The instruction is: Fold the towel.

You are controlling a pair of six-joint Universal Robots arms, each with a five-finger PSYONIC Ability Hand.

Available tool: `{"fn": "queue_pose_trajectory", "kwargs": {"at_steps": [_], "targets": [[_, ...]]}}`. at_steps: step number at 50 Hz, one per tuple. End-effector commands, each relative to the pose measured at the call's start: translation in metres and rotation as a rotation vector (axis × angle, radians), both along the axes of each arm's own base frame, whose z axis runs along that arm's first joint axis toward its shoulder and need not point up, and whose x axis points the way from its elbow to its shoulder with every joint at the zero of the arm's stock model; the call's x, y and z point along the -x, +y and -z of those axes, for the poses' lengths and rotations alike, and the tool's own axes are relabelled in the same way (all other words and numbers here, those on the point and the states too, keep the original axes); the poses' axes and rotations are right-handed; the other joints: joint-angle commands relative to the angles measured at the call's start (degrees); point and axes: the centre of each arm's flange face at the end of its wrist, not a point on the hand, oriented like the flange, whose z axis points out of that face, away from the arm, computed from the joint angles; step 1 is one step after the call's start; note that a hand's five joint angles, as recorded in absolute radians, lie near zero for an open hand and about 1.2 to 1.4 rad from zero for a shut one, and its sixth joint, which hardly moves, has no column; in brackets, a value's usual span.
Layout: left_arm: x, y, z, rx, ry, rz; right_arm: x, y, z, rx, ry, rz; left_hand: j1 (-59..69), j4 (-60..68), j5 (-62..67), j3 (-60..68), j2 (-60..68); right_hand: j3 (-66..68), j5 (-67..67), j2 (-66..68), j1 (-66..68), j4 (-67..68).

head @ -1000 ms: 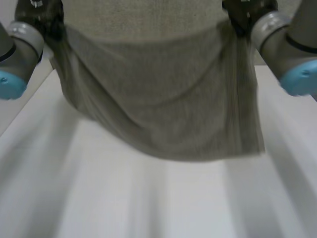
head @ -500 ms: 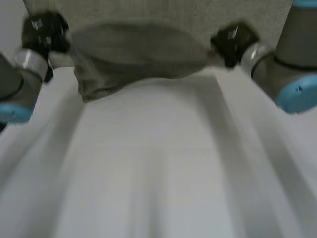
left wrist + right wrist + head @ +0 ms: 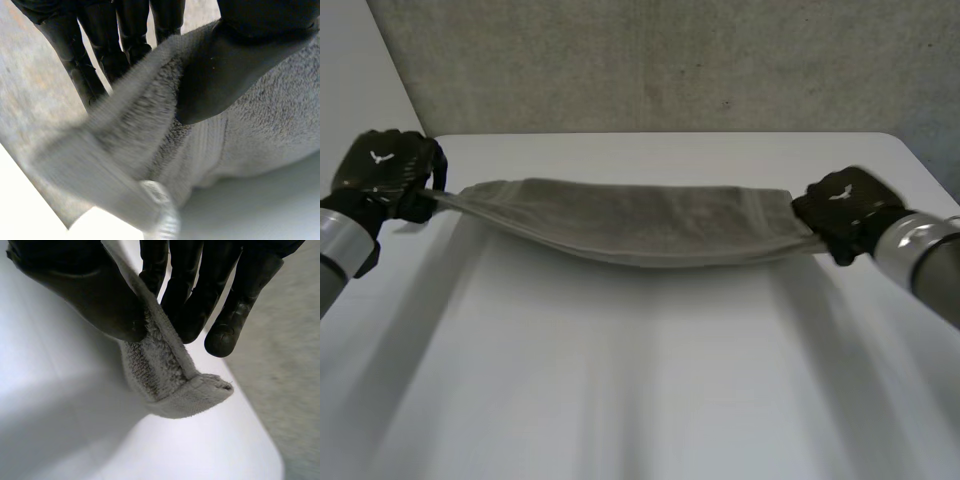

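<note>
1. A grey towel (image 3: pixel 640 225) hangs stretched between two robot hands, sagging in the middle over the far part of a white table (image 3: pixel 640 400); whether it touches the tabletop cannot be told.
2. The left hand (image 3: pixel 382 172) clamps the towel's left end, thumb pressing cloth against its fingers (image 3: pixel 107 45).
3. The right hand (image 3: pixel 845 210) pinches the right end likewise, a doubled corner jutting past its fingers (image 3: pixel 192 295).
4. A grey wall (image 3: pixel 650 60) stands behind the table.
</note>
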Motion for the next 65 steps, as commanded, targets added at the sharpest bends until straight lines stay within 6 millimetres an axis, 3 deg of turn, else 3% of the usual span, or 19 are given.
{"fn": "queue_pose_trajectory", "kwargs": {"at_steps": [1,4,8,13,19,21,24,32,39,41,46,53,54,55,56,57,58,59,65], "targets": [[0.004,0.048,-0.020,0.043,0.007,0.043,0.025,0.027,-0.046,0.115,-0.039,0.026,7.19,1.90,5.64,2.89,2.71,2.99,3.54,4.49,3.92,3.41],[0.006,0.064,-0.015,0.030,0.008,0.059,0.032,0.038,-0.059,0.135,-0.054,0.012,6.71,1.42,5.16,2.41,2.23,2.99,3.54,4.49,3.92,3.41],[0.006,0.077,-0.002,-0.011,0.009,0.059,0.040,0.044,-0.061,0.106,-0.058,0.007,6.54,1.25,4.99,2.24,2.06,2.99,3.54,4.49,3.92,3.41],[0.006,0.082,0.005,-0.054,0.007,0.060,0.054,0.039,-0.062,0.064,-0.074,0.018,6.37,1.08,4.82,2.07,1.89,2.99,3.54,4.49,3.92,3.41],[0.005,0.075,0.002,-0.034,0.006,0.057,0.056,0.026,-0.055,0.037,-0.082,0.003,6.37,1.08,4.82,2.07,1.89,2.99,3.54,4.49,3.92,3.41],[0.005,0.061,0.002,-0.021,0.007,0.060,0.054,0.005,-0.032,-0.044,-0.078,0.001,3.86,-1.43,2.32,-0.43,-0.62,2.99,3.54,4.49,3.92,3.41],[0.006,0.050,0.009,-0.034,0.007,0.066,0.051,-0.019,-0.013,-0.094,-0.075,0.005,1.99,-3.29,0.45,-2.30,-2.48,2.99,3.54,4.49,3.92,3.41],[0.021,-0.016,0.044,-0.106,0.001,0.098,0.021,-0.055,0.021,-0.134,0.007,0.040,-2.71,-8.00,-4.26,-7.01,-7.19,2.99,3.54,4.49,3.92,3.41],[0.026,-0.054,0.068,-0.168,-0.003,0.076,0.012,-0.085,0.039,-0.098,0.008,0.080,-3.22,-8.51,-4.77,-7.51,-7.70,2.99,3.54,4.49,3.92,3.41],[0.030,-0.070,0.078,-0.183,-0.007,0.056,0.001,-0.093,0.046,-0.060,-0.023,0.079,-3.39,-8.67,-4.93,-7.68,-7.86,2.99,3.54,4.49,3.92,3.41],[0.032,-0.091,0.093,-0.184,-0.021,0.045,-0.005,-0.107,0.052,0.005,-0.048,0.124,-10.94,-16.23,-12.48,-15.23,-15.42,2.99,3.54,4.49,3.92,3.41],[0.040,-0.102,0.108,-0.190,-0.043,0.061,-0.026,-0.118,0.071,0.027,-0.037,0.116,-19.20,-24.49,-20.75,-23.49,-23.68,2.99,3.54,4.49,3.92,3.41],[0.043,-0.102,0.111,-0.196,-0.044,0.063,-0.026,-0.118,0.071,0.027,-0.037,0.116,-25.70,-30.98,-27.24,-29.99,-30.17,2.99,3.54,4.49,3.92,3.41],[0.043,-0.102,0.111,-0.196,-0.044,0.063,-0.029,-0.120,0.077,0.021,-0.036,0.114,-25.76,-31.05,-27.31,-30.05,-30.24,-1.28,-0.73,0.22,-0.35,-0.86],[0.045,-0.103,0.112,-0.199,-0.046,0.061,-0.032,-0.122,0.081,0.018,-0.031,0.114,-36.75,-42.04,-38.30,-41.05,-41.23,-25.30,-24.75,-23.80,-24.38,-24.88],[0.045,-0.104,0.115,-0.207,-0.048,0.051,-0.032,-0.122,0.081,0.018,-0.031,0.114,-49.52,-54.81,-51.06,-53.81,-54.00,-25.54,-24.99,-24.04,-24.62,-25.12],[0.045,-0.104,0.115,-0.207,-0.048,0.050,-0.031,-0.124,0.085,0.017,-0.025,0.129,-49.65,-54.93,-51.19,-53.94,-54.12,-54.19,-53.63,-52.69,-53.26,-53.77],[0.045,-0.104,0.115,-0.214,-0.050,0.035,-0.030,-0.125,0.087,0.019,-0.019,0.149,-62.80,-68.09,-64.35,-67.10,-67.28,-67.01,-66.46,-65.51,-66.08,-66.59],[0.040,-0.106,0.107,-0.214,-0.053,-0.028,-0.029,-0.129,0.080,0.044,-0.022,0.188,-62.10,-67.38,-63.64,-66.39,-66.57,-67.01,-66.46,-65.51,-66.08,-66.59]]}}
